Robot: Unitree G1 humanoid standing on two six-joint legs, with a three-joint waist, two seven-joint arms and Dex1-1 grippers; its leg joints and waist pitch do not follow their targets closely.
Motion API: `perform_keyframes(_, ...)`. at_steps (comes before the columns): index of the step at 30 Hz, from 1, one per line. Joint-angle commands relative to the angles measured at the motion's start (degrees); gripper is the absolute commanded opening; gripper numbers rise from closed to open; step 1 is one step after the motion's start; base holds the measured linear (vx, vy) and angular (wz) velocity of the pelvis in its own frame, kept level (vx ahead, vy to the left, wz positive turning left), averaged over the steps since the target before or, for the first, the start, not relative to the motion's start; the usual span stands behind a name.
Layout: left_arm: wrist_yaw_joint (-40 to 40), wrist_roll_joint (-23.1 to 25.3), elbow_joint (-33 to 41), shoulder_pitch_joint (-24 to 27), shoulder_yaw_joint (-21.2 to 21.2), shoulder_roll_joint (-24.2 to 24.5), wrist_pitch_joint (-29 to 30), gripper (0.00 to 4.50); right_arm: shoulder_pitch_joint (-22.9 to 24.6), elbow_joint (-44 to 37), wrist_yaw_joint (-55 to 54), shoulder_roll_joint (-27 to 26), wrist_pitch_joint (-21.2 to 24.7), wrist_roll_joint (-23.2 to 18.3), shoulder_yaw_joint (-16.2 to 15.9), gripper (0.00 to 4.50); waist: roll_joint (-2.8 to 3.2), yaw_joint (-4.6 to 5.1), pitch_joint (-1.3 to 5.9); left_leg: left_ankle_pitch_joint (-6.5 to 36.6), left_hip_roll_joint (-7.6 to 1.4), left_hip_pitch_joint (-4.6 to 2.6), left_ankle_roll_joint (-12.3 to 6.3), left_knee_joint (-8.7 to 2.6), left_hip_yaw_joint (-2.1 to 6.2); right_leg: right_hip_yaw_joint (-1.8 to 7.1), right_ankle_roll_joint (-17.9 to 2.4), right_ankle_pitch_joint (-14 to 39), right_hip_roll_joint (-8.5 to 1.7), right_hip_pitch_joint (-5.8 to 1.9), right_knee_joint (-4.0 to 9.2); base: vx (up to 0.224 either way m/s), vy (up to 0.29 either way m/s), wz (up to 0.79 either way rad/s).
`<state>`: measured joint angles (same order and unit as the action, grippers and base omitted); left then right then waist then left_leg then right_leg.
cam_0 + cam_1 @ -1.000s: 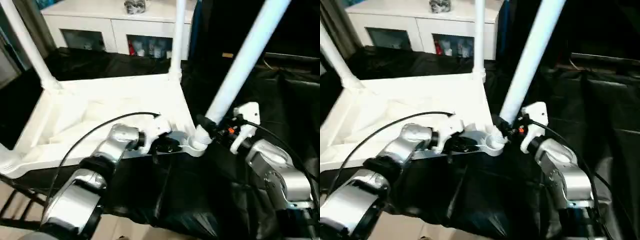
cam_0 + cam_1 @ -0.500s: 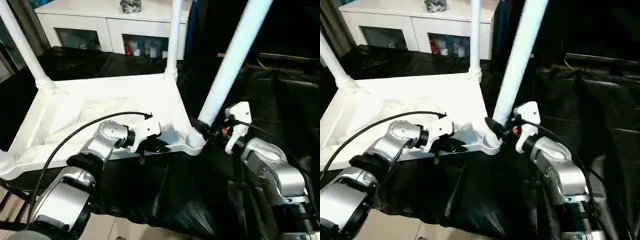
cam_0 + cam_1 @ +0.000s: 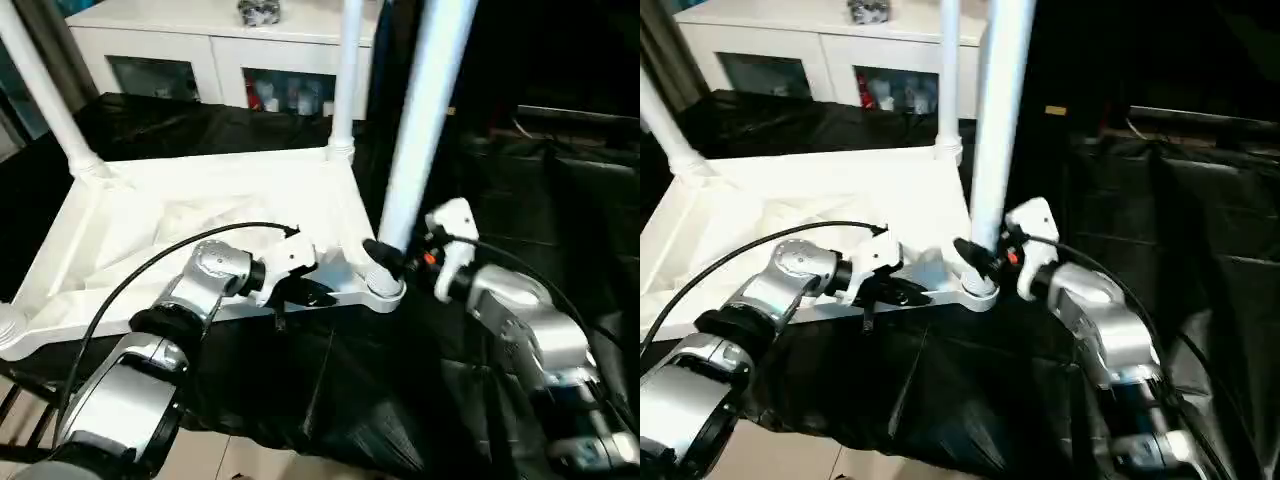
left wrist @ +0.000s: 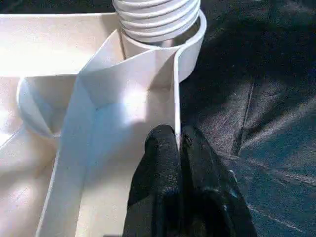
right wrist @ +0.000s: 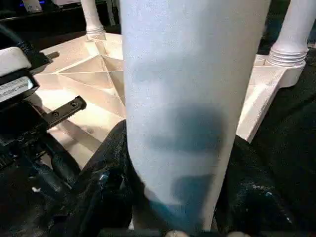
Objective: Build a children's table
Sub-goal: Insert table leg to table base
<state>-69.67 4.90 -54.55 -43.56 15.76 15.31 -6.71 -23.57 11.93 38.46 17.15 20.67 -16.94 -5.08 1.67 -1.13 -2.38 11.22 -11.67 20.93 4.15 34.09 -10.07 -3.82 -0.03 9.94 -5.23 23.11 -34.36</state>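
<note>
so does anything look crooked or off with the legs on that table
Nothing looks damaged, but the leg held by the right gripper leans slightly at the near corner socket, with its ribbed end still partly showing above the socket in the left wrist view. The two far legs stand seated. The left gripper pinches the tabletop rim.

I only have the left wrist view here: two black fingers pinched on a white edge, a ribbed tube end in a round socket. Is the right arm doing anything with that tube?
Observer: Yes. The right gripper is closed around the near-right leg just above its corner socket.
Operator: Is the leg straight?
Observer: It leans slightly to the right, not quite upright.
Operator: Any other legs in?
Observer: The far-right leg and far-left leg stand in their sockets on the tabletop.
Operator: And the left gripper?
Observer: The left gripper pinches the tabletop's near rim, just left of that socket.
</note>
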Motion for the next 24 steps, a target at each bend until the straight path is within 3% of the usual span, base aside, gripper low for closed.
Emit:
perform_keyframes(1,-2.49,-1.4,-0.17,1.9,0.15,-0.48,0.21,0.0,0.32,2.37,0.44,0.74,2.06,1.8,-1.62,1.87,-1.06,-0.2,3.33,9.63,-1.05,-0.14,-2.99,-4.04,-0.04,2.24,-12.97,13.65,-2.68,-3.03,4.19,0.0,0.0,0.0)
perform_keyframes(5,-0.87,-0.95,0.08,2.18,-0.02,-0.26,0.3,0.0,1.41,1.45,2.69,1.69,4.6,1.1,-2.58,1.86,-0.97,-0.33,3.31,9.9,-1.05,-0.2,-3.18,-4.04,-0.1,2.26,-13.1,13.02,-2.67,-3.09,4.21,0.0,0.0,0.0)
perform_keyframes(6,0.18,-0.69,-0.25,2.1,-0.36,-0.11,0.35,0.0,2.58,0.33,4.13,2.35,5.41,0.75,-3.24,1.86,-0.7,-0.35,3.32,10.02,-1.01,-0.23,-2.98,-4.06,-0.09,2.25,-13.06,13.3,-2.64,-3.09,4.26,0.0,0.0,0.0)
perform_keyframes(11,1.46,-0.51,-0.48,1.74,-0.86,0.09,0.51,0.0,3.92,-0.87,4.1,2.61,4.7,0.09,-2.53,1.86,-0.85,-0.79,3.31,10.63,-1.04,-0.3,-2.6,-4.17,-0.08,2.27,-12.45,14.69,-2.71,-3.06,4.42,0.0,0.0,0.0)
perform_keyframes(17,2.86,-0.38,-0.16,1.29,-1.47,0.65,0.63,0.0,5.43,0.02,1.78,0.81,0.35,-0.38,0.97,1.86,-0.46,-0.75,3.31,11.68,-1.08,-0.31,-2.07,-4.33,0.04,2.23,-12.21,15.28,-2.71,-2.94,4.57,0.0,0.0,0.0)
perform_keyframes(24,3.72,-0.61,-0.21,1.51,-1.82,0.55,1.07,0.0,9.75,1.9,1.26,-1.86,-3.7,-4.19,6.37,1.86,-0.47,-0.61,3.15,14.15,-1.15,-0.4,-1.9,-4.61,0.11,2.19,-11.72,17.84,-2.74,-2.73,4.98,0.0,0.0,0.0)
